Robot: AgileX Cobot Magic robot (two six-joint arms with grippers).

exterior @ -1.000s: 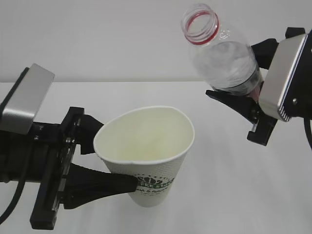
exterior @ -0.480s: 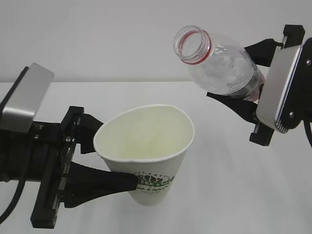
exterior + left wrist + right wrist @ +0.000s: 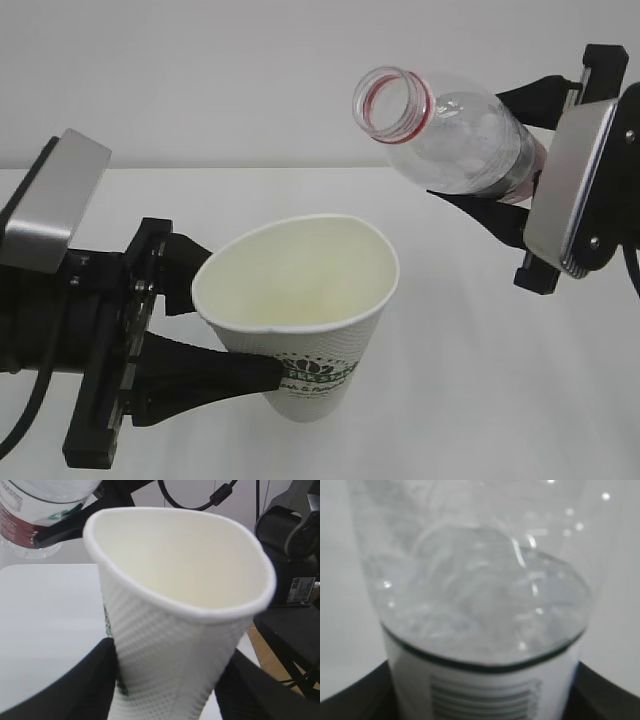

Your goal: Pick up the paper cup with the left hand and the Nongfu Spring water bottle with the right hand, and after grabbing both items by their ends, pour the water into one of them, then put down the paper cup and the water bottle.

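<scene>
Both pickups done: the left hand [image 3: 262, 375] is clamped low on the paper cup [image 3: 300, 300], the right hand [image 3: 505, 215] grips the tilted Nongfu Spring water bottle [image 3: 455, 135] above it, nothing visibly poured yet, so pouring and setting down remain.

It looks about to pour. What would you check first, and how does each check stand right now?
1. Left gripper holds the cup firmly: ok, jaws clamp its lower wall, squeezing the rim out of round.
2. Cup mouth faces up: ok, slightly tilted.
3. Right gripper holds the bottle: ok, clamped at its labelled lower end.
4. Bottle uncapped: ok, open mouth with red ring.
5. Bottle mouth over the cup: cannot tell, it seems above and rightward.
6. Cup has room: ok, no water visible inside.
</scene>
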